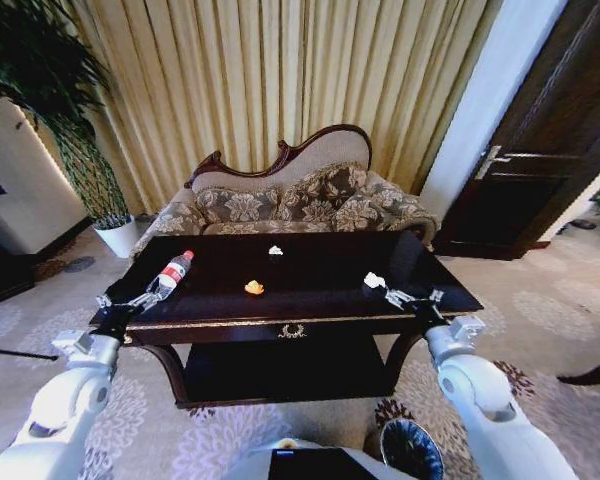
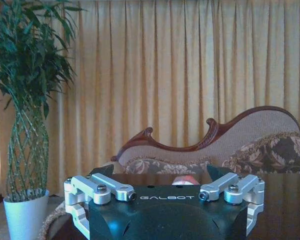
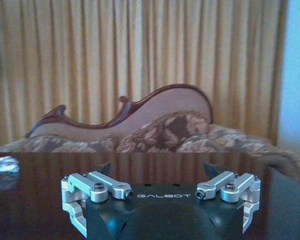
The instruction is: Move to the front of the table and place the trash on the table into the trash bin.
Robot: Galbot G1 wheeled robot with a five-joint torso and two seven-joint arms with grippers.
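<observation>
The dark glossy table (image 1: pixel 310 318) stands right in front of me. A clear bottle (image 1: pixel 175 270) with a red cap lies at its left end. An orange scrap (image 1: pixel 254 288) sits near the middle, one white wad (image 1: pixel 276 250) near the far edge and another white wad (image 1: pixel 374 280) at the right. My left gripper (image 1: pixel 130 298) hovers open at the left front edge, just short of the bottle, whose red cap (image 2: pixel 185 180) shows past the open left gripper (image 2: pixel 160 172). At the right front edge my right gripper (image 1: pixel 413 296) is open beside the near wad. In the right wrist view, a wad (image 3: pixel 5 164) lies off to one side of the right gripper (image 3: pixel 157 169). The trash bin (image 1: pixel 412 452) stands on the floor by my right arm.
A carved sofa (image 1: pixel 300 200) with floral cushions stands close behind the table, with curtains beyond. A white plant pot (image 1: pixel 118 236) holds a tall plant at the back left. A dark door (image 1: pixel 540 150) is at the right. Patterned carpet surrounds the table.
</observation>
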